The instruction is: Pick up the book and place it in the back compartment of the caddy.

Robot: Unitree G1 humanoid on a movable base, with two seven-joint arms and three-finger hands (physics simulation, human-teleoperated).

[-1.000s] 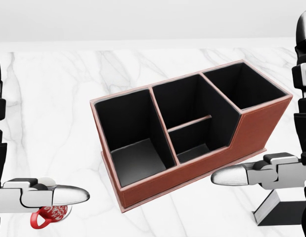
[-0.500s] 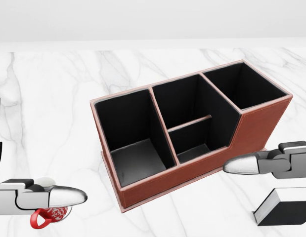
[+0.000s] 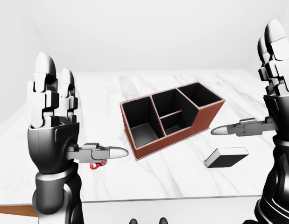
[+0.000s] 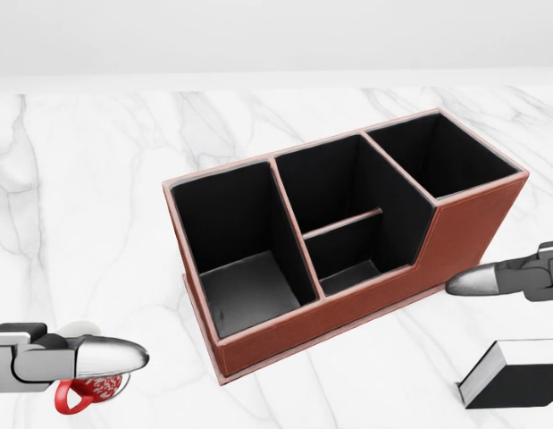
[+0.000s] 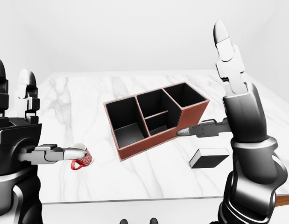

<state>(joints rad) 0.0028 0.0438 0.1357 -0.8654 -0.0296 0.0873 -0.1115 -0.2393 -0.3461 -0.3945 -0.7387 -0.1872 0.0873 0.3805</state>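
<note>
You have a white marble table [image 4: 97, 179] with grey veining filling the head view. At about 8 o'clock in that view a red mug [image 5: 82, 160] with a white pattern sits on it, partly hidden, near the table's lower edge.

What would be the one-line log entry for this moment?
book: upright on marble table, ungrasped | caddy: all compartments empty | left hand: open, raised | right hand: open, raised | red mug: beside left hand
</note>
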